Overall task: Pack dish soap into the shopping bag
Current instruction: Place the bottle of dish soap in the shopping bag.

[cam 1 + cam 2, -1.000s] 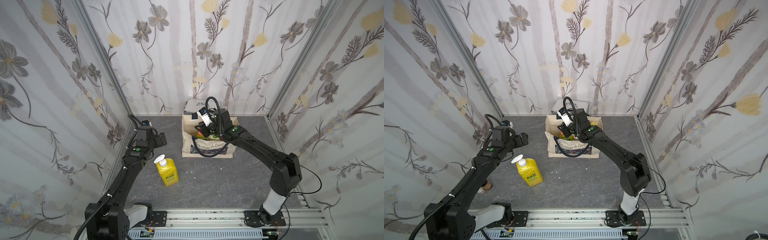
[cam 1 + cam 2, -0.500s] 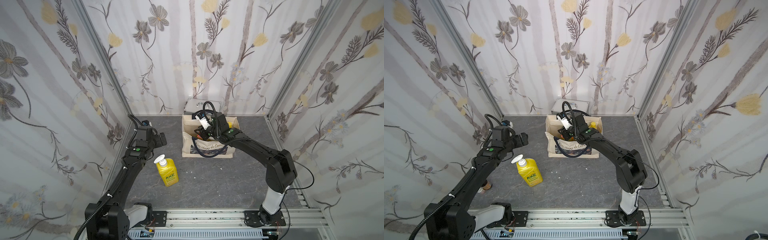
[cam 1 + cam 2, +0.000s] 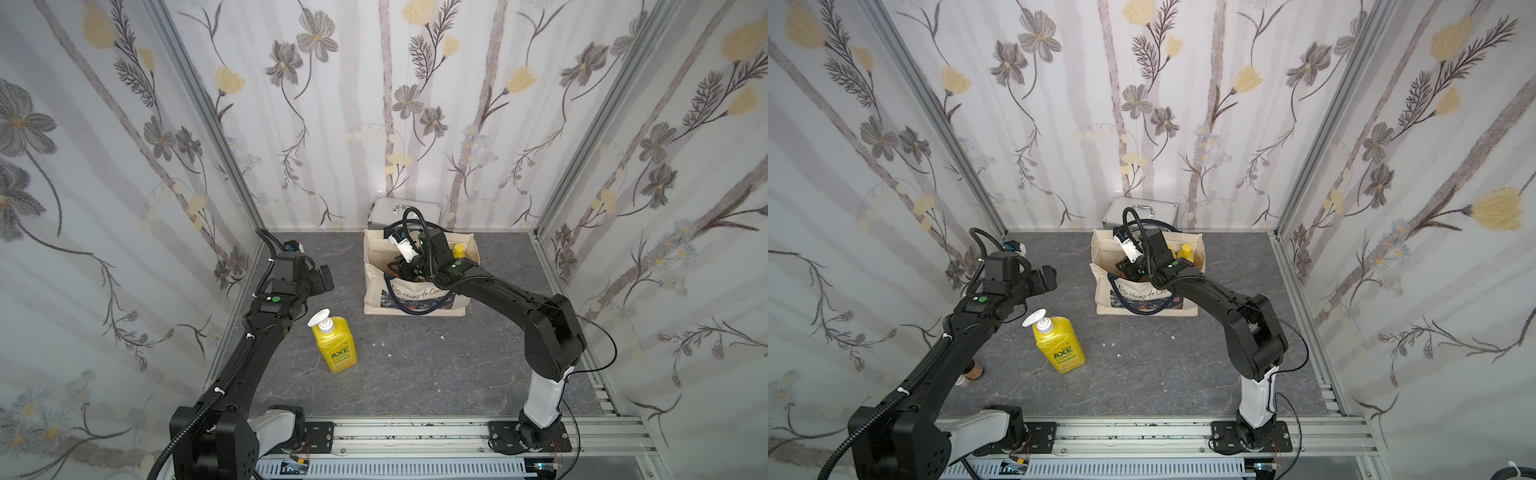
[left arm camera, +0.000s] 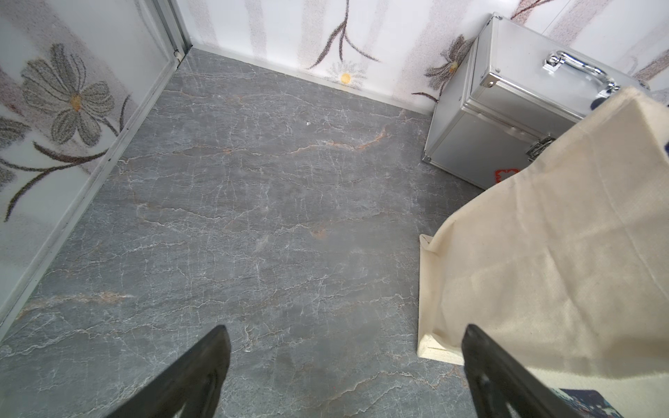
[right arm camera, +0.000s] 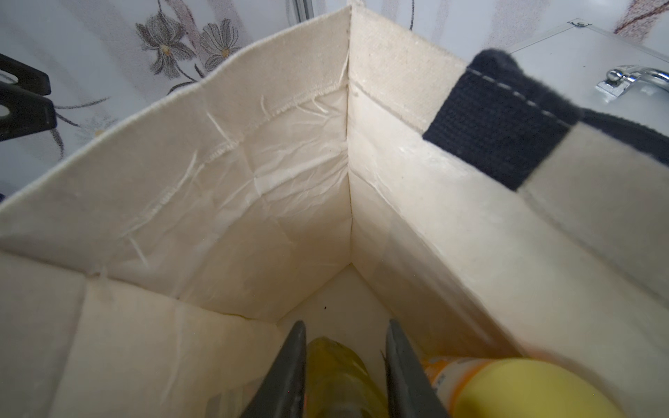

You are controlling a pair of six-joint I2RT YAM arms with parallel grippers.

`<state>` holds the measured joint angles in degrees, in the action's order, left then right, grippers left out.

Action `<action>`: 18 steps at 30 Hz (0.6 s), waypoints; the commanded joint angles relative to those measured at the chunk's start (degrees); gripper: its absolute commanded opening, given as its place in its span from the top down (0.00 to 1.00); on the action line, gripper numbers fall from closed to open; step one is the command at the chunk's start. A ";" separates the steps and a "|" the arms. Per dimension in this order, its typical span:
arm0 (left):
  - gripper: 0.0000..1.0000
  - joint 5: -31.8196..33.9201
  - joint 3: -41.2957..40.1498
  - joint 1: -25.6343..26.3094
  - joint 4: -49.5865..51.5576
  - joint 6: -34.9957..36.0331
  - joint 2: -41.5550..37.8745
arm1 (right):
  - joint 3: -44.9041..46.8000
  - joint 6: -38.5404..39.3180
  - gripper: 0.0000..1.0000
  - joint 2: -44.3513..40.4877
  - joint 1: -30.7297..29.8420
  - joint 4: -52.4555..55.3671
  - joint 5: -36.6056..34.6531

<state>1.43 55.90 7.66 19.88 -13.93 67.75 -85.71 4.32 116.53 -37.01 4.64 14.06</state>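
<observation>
The cream shopping bag (image 3: 415, 291) (image 3: 1144, 291) stands open at the back of the floor. My right gripper (image 3: 402, 268) (image 5: 344, 327) reaches down inside it, shut on a yellowish dish soap bottle (image 5: 340, 372) near the bag's inner corner (image 5: 349, 217). A yellow-capped orange bottle (image 5: 521, 389) (image 3: 458, 250) stands in the bag beside it. The big yellow AXE pump bottle (image 3: 336, 347) (image 3: 1060, 345) stands on the floor, left of the bag. My left gripper (image 3: 324, 280) (image 4: 345, 327) hangs open and empty above the floor, next to the bag's side (image 4: 543, 253).
A silver metal case (image 3: 405, 208) (image 4: 506, 119) with a handle stands against the back wall, right behind the bag. Flowered walls close in three sides. A small brownish thing (image 3: 971, 371) lies by the left wall, partly behind the left arm.
My right gripper has gone lower and a little left, deeper into the bag, with the bottle in it. The left arm and the AXE bottle have not moved.
</observation>
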 commanded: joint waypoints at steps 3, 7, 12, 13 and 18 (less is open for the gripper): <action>0.00 0.50 -0.18 -0.01 -0.82 -0.30 -0.25 | -0.33 0.61 1.00 0.61 -0.19 -3.69 3.00; 0.00 0.50 -0.18 -0.01 -0.83 -0.30 -0.25 | -0.49 0.79 1.00 1.06 -0.25 -3.43 3.07; 0.00 0.46 -0.13 -0.02 -0.81 -0.30 -0.33 | -0.66 1.00 1.00 1.24 -0.25 -3.03 3.03; 0.00 0.50 -0.18 -0.01 -0.81 -0.30 -0.33 | -0.66 1.05 1.00 1.23 -0.33 -3.02 2.92; 0.00 0.50 -0.18 0.03 -0.81 -0.30 -0.16 | -1.16 1.34 0.97 1.55 -0.25 -2.24 2.84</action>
<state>1.43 55.86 7.66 19.88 -13.93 67.75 -86.00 5.41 117.75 -37.19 4.60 14.48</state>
